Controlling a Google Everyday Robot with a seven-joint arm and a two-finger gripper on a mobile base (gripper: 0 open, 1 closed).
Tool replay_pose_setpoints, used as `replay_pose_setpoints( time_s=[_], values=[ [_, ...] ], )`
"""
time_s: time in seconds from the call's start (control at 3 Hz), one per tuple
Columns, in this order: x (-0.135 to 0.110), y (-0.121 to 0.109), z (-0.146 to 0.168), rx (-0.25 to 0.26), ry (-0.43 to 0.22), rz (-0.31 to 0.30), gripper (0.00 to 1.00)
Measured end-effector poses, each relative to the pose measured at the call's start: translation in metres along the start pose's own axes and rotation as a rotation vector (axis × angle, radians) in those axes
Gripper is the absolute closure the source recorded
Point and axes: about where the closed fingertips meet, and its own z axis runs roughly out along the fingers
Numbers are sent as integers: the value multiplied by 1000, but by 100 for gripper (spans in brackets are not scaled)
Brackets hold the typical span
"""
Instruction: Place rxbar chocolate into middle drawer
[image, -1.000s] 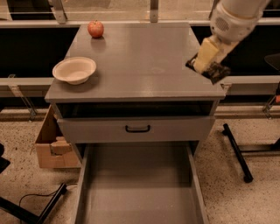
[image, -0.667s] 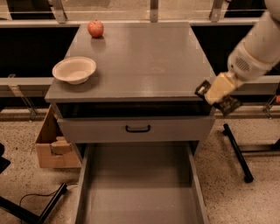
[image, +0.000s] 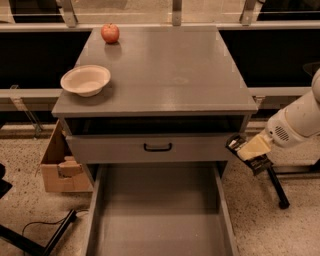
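Since the grey cabinet (image: 160, 75) has its middle drawer (image: 157, 220) pulled out low in front, the gripper (image: 248, 149), hanging off the cabinet's right side and clamped on the rxbar chocolate (image: 260, 163), should swing left over the drawer's right wall, then sink toward the bare floor before letting go.

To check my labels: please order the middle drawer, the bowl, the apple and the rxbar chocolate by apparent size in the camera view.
1. middle drawer
2. bowl
3. apple and rxbar chocolate: unsure, the bar is partly hidden in the gripper, which is beside the cabinet's right side.
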Motion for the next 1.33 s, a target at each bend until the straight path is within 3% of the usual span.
replay_pose_setpoints(
  time_s=[0.33,0.67,1.33],
  values=[
    [14,-13,30,-39,-92,17,100],
    [34,-27,58,-93,-212,73,100],
    [38,-23,76,-115,-215,79,100]
  ],
)
